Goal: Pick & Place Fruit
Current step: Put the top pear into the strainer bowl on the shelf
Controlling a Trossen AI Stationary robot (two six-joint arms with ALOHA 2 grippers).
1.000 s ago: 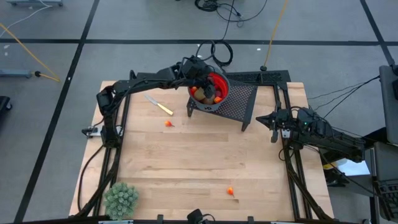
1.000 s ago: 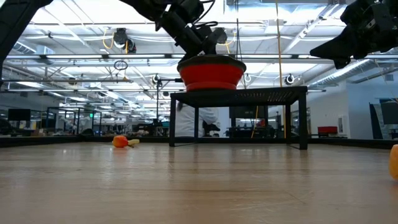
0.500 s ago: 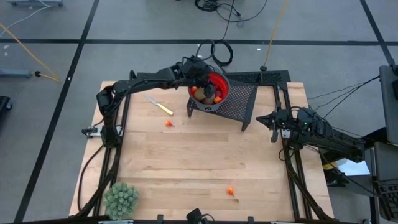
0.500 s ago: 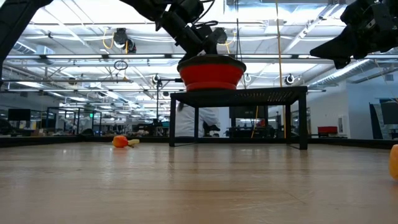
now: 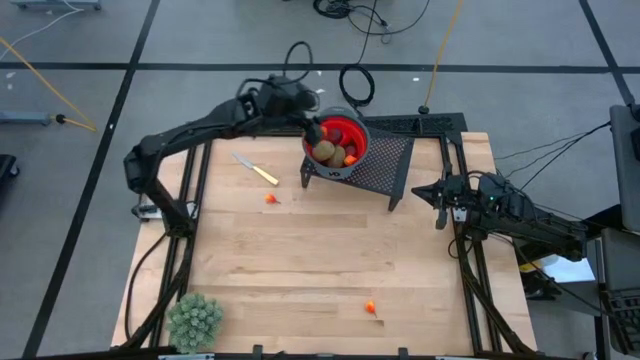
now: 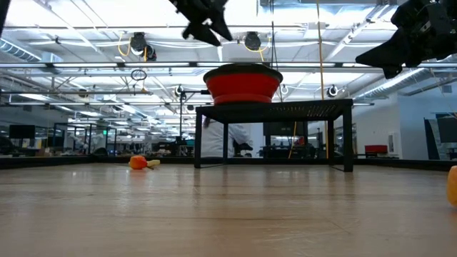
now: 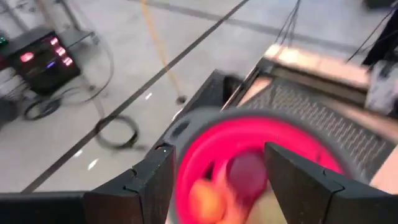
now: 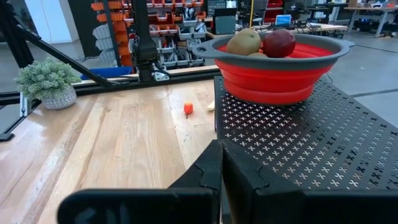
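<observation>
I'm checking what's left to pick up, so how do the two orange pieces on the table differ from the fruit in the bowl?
The orange pieces are tiny and lie apart on the bare table; the fruit in the red bowl is bigger and piled together. The pieces sit at table level, while the bowl's fruit rests up on the black rack. No fingers touch either.

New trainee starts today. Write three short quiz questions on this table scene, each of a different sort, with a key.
1. True or false: the red bowl stands on the black mesh stand.
2. Which gripper has its fingers apart? A) left gripper B) right gripper
3. Fill in: the knife has a ____ handle.

Key: 1 true. 2 A; it is empty, beside the bowl's rim, while the right is shut and waits by the stand. 3 yellow.
</observation>
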